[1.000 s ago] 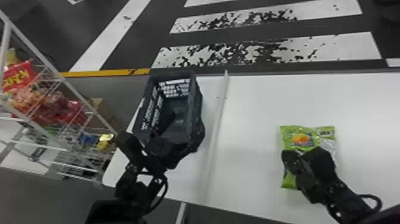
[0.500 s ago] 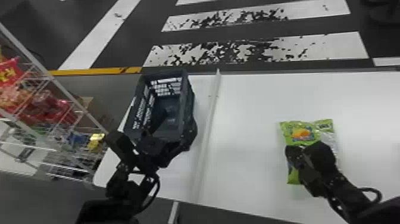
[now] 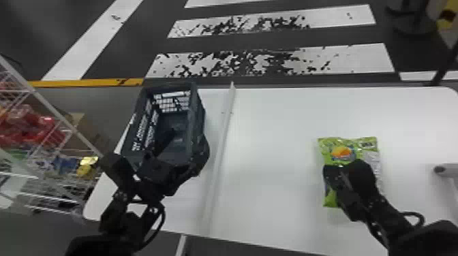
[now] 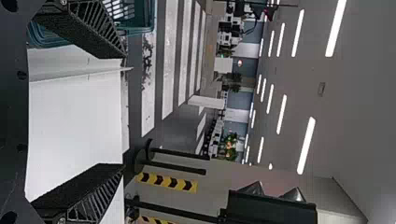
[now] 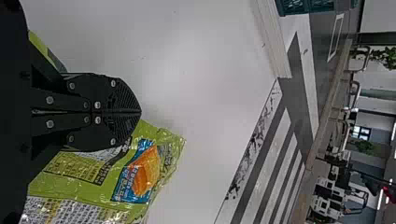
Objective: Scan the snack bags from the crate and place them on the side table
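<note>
In the head view the left gripper (image 3: 160, 170) is at the near end of the dark crate (image 3: 197, 115), whose inside is mostly dark. From the left wrist the same gripper (image 4: 123, 112) stands wide open, one finger overlapping the crate (image 4: 149, 18). A green snack bag (image 3: 340, 153) is held low over the white table (image 3: 272, 136), with my right gripper (image 3: 351, 177) at its near part. The right wrist view shows that gripper (image 5: 140, 112) with its fingers together on the bag (image 5: 93, 177), partly covering it.
A pale raised divider (image 3: 223, 136) runs across the table between crate and bag. At the left is a wire rack (image 3: 61, 122) with colourful packages. A light rounded object (image 3: 446, 170) stands at the table's right side.
The head view has shifted, so crate, divider and floor stripes sit farther left in it. The left gripper stays by the crate and the right one closed on the bag.
</note>
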Robot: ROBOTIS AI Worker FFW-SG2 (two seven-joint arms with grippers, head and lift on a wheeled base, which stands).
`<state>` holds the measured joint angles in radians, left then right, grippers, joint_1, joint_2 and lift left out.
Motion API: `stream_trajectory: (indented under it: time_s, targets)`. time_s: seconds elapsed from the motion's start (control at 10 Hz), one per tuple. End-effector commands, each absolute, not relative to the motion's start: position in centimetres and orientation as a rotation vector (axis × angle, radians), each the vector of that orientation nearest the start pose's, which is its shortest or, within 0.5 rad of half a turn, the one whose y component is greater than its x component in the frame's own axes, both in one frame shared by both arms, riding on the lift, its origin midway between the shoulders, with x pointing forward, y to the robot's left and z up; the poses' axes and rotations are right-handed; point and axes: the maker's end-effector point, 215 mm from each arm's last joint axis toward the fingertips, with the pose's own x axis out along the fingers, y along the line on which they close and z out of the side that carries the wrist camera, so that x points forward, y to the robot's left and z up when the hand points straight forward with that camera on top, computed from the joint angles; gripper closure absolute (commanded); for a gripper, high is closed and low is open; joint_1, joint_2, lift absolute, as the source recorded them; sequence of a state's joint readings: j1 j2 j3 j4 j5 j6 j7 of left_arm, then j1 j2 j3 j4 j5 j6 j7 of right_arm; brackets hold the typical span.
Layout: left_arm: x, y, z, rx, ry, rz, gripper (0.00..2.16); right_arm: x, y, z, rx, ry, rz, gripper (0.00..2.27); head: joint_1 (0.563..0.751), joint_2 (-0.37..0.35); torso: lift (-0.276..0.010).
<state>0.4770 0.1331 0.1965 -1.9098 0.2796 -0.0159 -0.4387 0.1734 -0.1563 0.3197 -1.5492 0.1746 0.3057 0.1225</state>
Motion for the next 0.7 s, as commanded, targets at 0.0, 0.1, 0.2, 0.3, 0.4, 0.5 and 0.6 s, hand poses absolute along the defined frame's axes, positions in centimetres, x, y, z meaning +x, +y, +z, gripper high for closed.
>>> stream_trajectory:
  time_s: [0.0,0.1,0.2,0.3,0.4,0.5,0.6]
  targets:
    - [43.6,26.8,-37.0,-0.095,0.074,-0.295,0.04,45.8,-11.6,-56.0,-0.332,0.516,0.409,2.26,0.695,0.2,-0.05]
    - [43.6,26.7,-36.9,-0.094,0.071,-0.296,0.04,45.9,-12.1,-56.1,-0.337,0.52,0.404,2.26,0.695,0.192,-0.05]
    - [43.6,26.7,-36.8,-0.094,0.069,-0.296,0.04,46.0,-12.7,-56.2,-0.338,0.522,0.396,2.26,0.695,0.189,-0.05]
    - [43.6,26.7,-36.9,-0.095,0.071,-0.297,0.04,46.2,-13.5,-56.2,-0.336,0.524,0.38,2.26,0.695,0.182,-0.05]
    - [43.7,26.7,-36.8,-0.094,0.069,-0.297,0.04,46.3,-14.2,-56.3,-0.341,0.527,0.373,2.26,0.695,0.172,-0.05]
    - [43.7,26.6,-36.9,-0.095,0.07,-0.298,0.04,46.4,-15.3,-56.5,-0.354,0.533,0.364,2.26,0.695,0.166,-0.05]
    - [43.7,26.6,-36.9,-0.096,0.071,-0.298,0.04,46.6,-16.2,-56.4,-0.362,0.531,0.354,2.26,0.695,0.148,-0.05]
